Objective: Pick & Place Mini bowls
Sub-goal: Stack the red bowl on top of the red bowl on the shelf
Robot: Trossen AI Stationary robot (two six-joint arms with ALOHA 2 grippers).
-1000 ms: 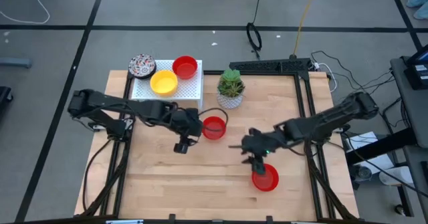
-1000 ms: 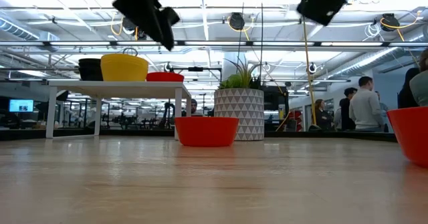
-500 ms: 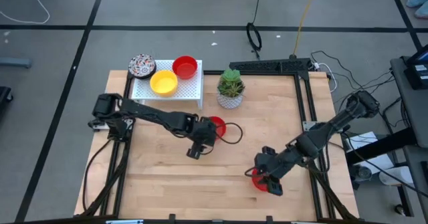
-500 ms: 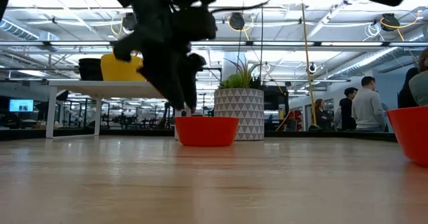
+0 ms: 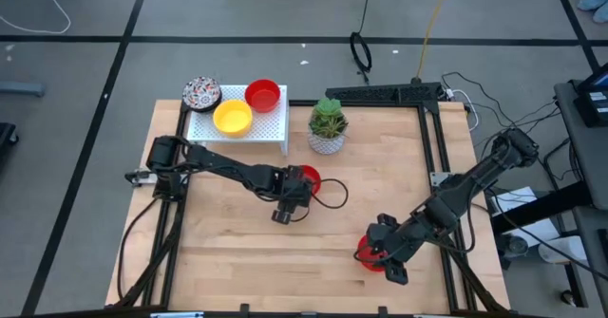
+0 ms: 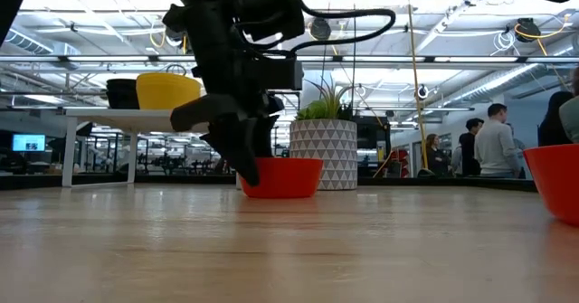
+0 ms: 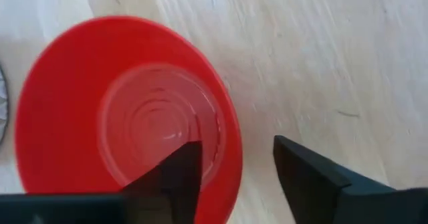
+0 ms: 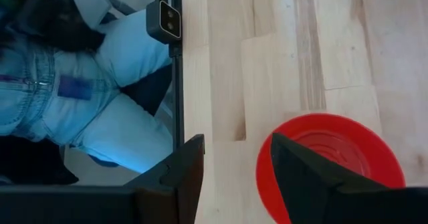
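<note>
A red mini bowl [image 5: 306,178] stands on the table's middle, next to a white pot with a green plant [image 5: 328,128]. My left gripper [image 5: 289,202] is open at this bowl. In the left wrist view one finger [image 7: 175,177] is inside the bowl [image 7: 100,97] and the other [image 7: 307,177] is outside its rim. A second red bowl [image 5: 372,258] stands near the front right. My right gripper [image 5: 382,252] is open over it, with its fingers well above the bowl's rim [image 8: 262,158]. Patterned [image 5: 201,93], yellow [image 5: 233,118] and red [image 5: 263,95] bowls sit on a white rack. My left gripper comes at the middle red bowl from above with its near rim [image 7: 231,144] between the open fingers; I cannot tell whether a finger touches it. My right gripper stands well above the front bowl's rim; it does not touch.
The white rack [image 5: 271,126] stands at the table's far left corner, the plant pot just to its right. A black frame rail [image 8: 175,63] runs along the table's edge by the right gripper, and a person in jeans [image 8: 87,90] stands beyond it. People stand in the room behind [image 6: 493,140].
My left gripper has gone toward the table's right edge and down to the middle red bowl, ending astride its rim. My right gripper has gone toward the table's near edge and over the front red bowl. Neither bowl has moved.
</note>
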